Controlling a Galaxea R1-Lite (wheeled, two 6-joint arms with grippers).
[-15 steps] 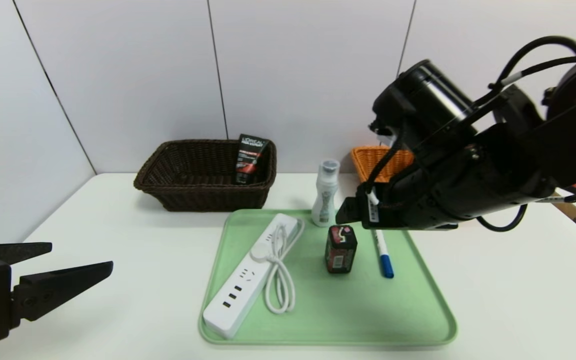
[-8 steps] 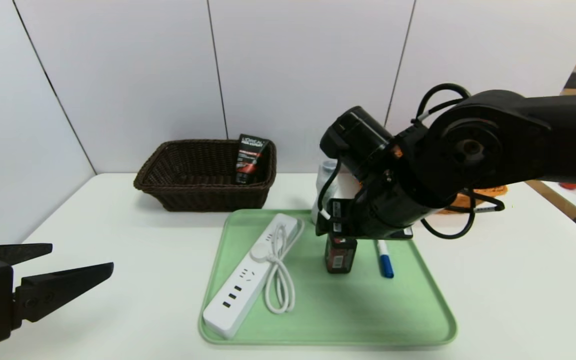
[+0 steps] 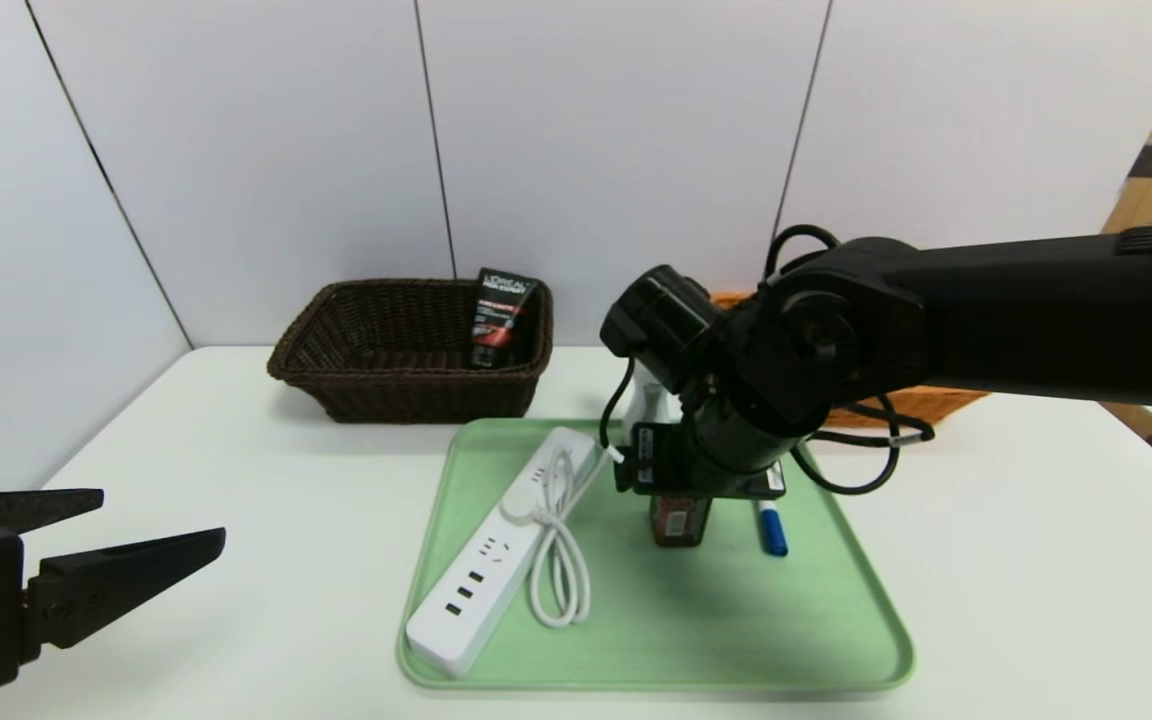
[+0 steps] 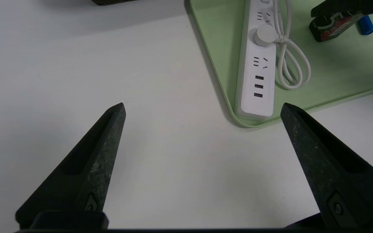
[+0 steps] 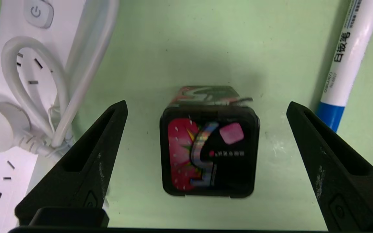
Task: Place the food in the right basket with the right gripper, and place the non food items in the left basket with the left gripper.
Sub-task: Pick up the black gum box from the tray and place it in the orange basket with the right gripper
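Observation:
The black carton with red-pink print (image 3: 678, 522) stands on the green tray (image 3: 686, 630). My right gripper (image 3: 681, 475) is open just above it. In the right wrist view the carton (image 5: 209, 150) sits between the spread fingers of the gripper (image 5: 206, 104), untouched. The white power strip (image 3: 506, 545) and blue-capped marker (image 3: 769, 525) lie on either side of it. The white bottle (image 3: 648, 400) is mostly hidden behind the right arm. The L'Oreal tube (image 3: 501, 315) leans inside the dark brown left basket (image 3: 386, 385). My left gripper (image 3: 161, 515) is open and parked at the near left.
The orange right basket (image 3: 921, 402) is mostly hidden behind the right arm at the back right. In the left wrist view the left gripper (image 4: 202, 105) hovers over bare white table beside the tray corner (image 4: 238, 121). A grey wall stands behind the table.
My right arm has swung left and down from near the orange basket until its open gripper is over the black carton. The left arm has not moved.

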